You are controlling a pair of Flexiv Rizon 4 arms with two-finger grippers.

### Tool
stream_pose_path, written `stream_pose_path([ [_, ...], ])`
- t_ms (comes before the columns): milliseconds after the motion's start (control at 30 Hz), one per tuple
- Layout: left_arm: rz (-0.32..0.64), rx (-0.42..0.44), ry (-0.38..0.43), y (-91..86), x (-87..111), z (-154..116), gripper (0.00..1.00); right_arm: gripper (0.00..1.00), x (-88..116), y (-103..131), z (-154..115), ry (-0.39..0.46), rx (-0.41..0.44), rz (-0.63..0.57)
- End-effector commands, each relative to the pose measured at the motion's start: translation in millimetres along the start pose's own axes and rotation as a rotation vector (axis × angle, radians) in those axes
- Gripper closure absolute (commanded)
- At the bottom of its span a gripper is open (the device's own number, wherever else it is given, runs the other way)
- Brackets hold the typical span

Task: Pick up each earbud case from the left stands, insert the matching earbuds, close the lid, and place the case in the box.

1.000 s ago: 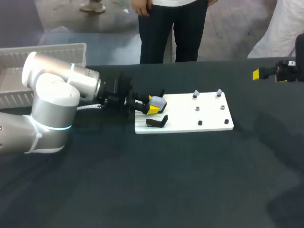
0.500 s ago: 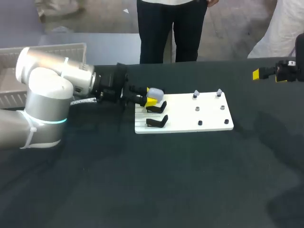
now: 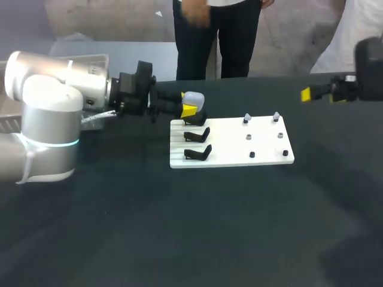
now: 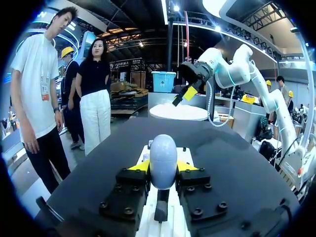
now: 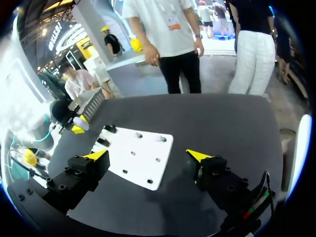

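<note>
Now a case [image 3: 192, 99] is gripped by the left claw [image 3: 190, 110] at the board's [image 3: 266, 146] ten o'clock; the right claw [image 5: 148, 154] is spread wide.

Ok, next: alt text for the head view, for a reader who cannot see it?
The left gripper is shut on a pale lilac rounded earbud case over the far left corner of a white rectangular board with black stands and small pegs, on a dark table. The right gripper hangs at the table's far right.
</note>
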State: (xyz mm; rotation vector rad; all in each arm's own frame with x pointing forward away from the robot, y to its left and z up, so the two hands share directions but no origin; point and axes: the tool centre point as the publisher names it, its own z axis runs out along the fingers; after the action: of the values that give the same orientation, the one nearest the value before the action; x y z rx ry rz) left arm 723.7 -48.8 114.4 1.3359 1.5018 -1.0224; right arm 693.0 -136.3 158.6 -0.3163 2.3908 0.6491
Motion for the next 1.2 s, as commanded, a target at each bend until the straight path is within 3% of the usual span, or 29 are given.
stream_pose_path([
  [33, 0.011, -0.034, -0.023, -1.9, -7.5, 12, 1.0, 0.0, -10, 14, 29, 0.029, -0.031, -0.007],
  [400, 0.044, -0.018, -0.045, 4.0, -25.0, 33, 1.0, 0.0, -13, 52, 55, 0.096, -0.089, -0.08],
  [600, 0.066, 0.001, -0.06, -2.2, -34.6, 39, 1.0, 0.0, -13, 66, 69, 0.122, -0.109, -0.103],
  [833, 0.08, 0.029, -0.062, -11.3, -35.9, 48, 1.0, 0.0, -16, 83, 83, 0.142, -0.15, -0.124],
  [1200, 0.1, -0.013, -0.044, -15.1, -36.4, 53, 1.0, 0.0, -22, 104, 100, 0.168, -0.201, -0.156],
])
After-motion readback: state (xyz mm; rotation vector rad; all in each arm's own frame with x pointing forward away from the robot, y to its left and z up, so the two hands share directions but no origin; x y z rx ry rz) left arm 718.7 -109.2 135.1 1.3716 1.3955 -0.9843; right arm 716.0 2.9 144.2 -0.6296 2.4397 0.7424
